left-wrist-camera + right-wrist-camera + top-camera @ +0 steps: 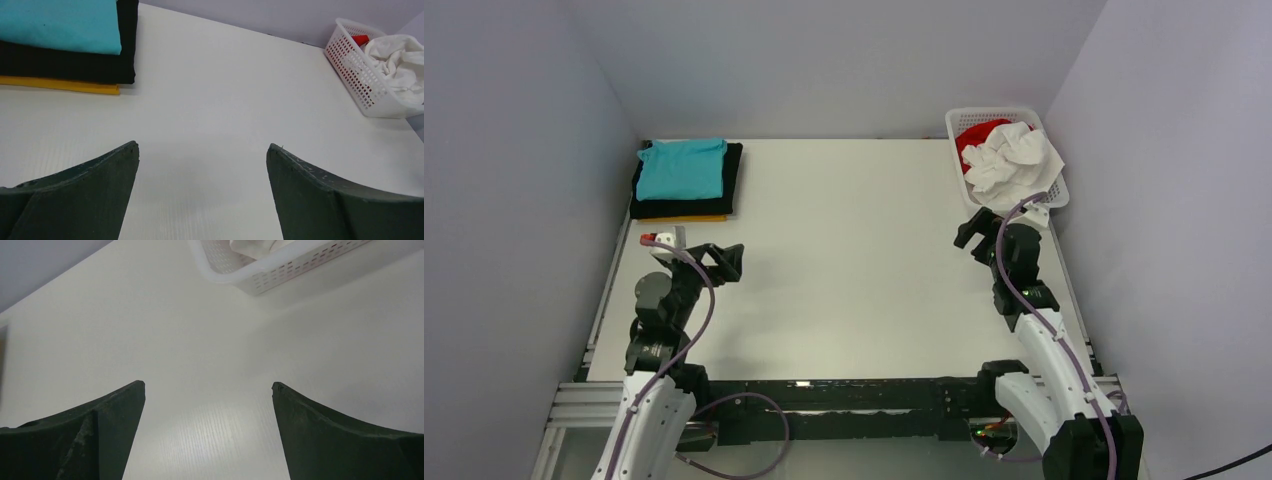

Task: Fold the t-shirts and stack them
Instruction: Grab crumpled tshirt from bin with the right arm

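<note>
A folded stack sits at the table's back left: the teal t-shirt (pixel 682 167) on top, the black t-shirt (pixel 686 203) under it, the yellow-orange t-shirt (pixel 694 217) at the bottom. The stack also shows in the left wrist view, teal (pixel 60 22), black (pixel 70 65), yellow-orange (pixel 60 85). The crumpled white t-shirt (pixel 1014 160) and the red t-shirt (pixel 976 135) lie in the basket at the back right. My left gripper (pixel 729 262) is open and empty over the table, near the stack. My right gripper (pixel 969 230) is open and empty just in front of the basket.
The white plastic lattice basket (pixel 1054 195) stands at the back right corner, also in the left wrist view (pixel 355 75) and the right wrist view (pixel 280 270). Grey walls close the table on three sides. The white table top (pixel 844 260) lies between the arms.
</note>
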`<state>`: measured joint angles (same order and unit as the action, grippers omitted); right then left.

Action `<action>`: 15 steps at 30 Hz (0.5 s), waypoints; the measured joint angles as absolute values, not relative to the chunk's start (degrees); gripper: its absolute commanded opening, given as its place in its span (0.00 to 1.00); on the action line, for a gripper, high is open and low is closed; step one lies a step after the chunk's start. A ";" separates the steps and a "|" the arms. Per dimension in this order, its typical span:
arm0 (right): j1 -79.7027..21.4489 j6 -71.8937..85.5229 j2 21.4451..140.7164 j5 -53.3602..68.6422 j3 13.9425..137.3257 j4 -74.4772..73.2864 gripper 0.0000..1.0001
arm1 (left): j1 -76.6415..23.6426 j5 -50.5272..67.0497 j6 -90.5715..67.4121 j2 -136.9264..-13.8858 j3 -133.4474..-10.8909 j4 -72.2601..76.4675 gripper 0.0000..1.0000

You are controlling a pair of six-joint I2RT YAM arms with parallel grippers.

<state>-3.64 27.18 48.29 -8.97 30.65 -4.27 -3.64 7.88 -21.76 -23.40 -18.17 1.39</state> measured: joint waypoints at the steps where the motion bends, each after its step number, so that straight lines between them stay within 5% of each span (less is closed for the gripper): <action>1: -3.64 27.18 48.38 -8.84 30.65 -4.27 1.00 | -3.64 7.88 -21.78 -23.33 -18.17 1.39 0.99; 10: -3.64 27.51 51.90 -8.32 31.38 -2.07 1.00 | -3.64 7.53 -23.29 -22.20 -18.20 1.63 0.99; 15: -3.62 28.62 66.15 -8.54 44.36 -5.58 1.00 | -3.64 7.11 -25.23 -22.79 -17.67 5.37 1.00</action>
<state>-3.62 28.62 66.15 -8.54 44.36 -5.58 -3.64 7.11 -25.23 -22.79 -17.67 5.37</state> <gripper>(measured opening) 0.997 0.994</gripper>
